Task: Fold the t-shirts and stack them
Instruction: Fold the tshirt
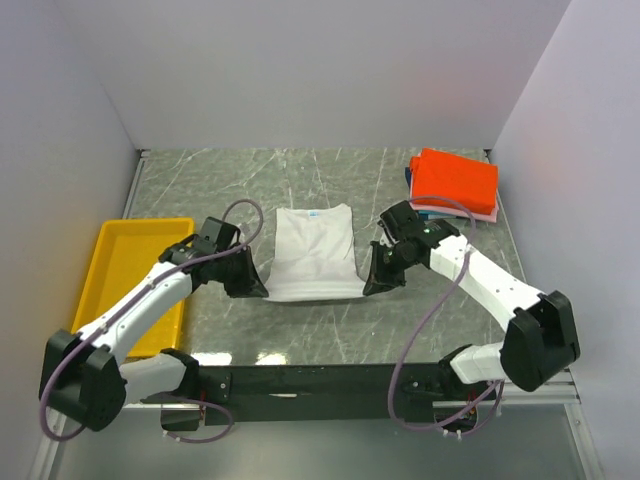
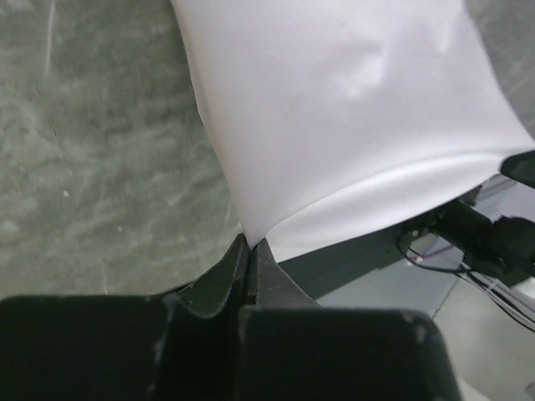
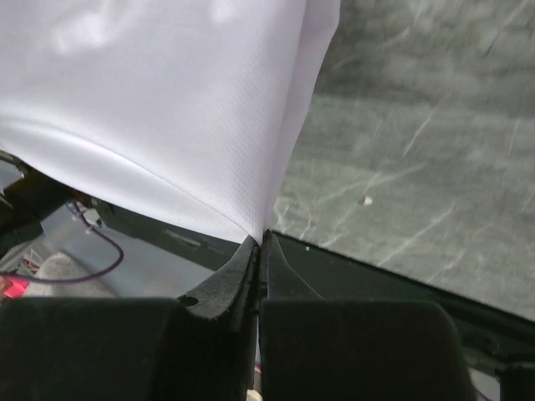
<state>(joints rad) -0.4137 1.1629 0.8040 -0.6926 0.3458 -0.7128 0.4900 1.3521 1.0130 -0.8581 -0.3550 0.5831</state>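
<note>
The white t-shirt (image 1: 315, 250) lies partly folded in the middle of the table, its light-blue neck label at the far edge. My left gripper (image 1: 256, 286) is shut on its near left corner, seen pinched in the left wrist view (image 2: 249, 242). My right gripper (image 1: 372, 284) is shut on its near right corner, seen in the right wrist view (image 3: 258, 238). Both corners are lifted off the table, so the near hem hangs between the grippers. A stack of folded shirts sits at the far right: the orange-red one (image 1: 455, 178) on top, pink (image 1: 478, 214) and blue (image 1: 412, 178) edges below.
A yellow plastic tray (image 1: 125, 262) sits at the left edge beside the left arm. Grey walls close in the table on the left, back and right. The black base rail (image 1: 320, 380) runs along the near edge.
</note>
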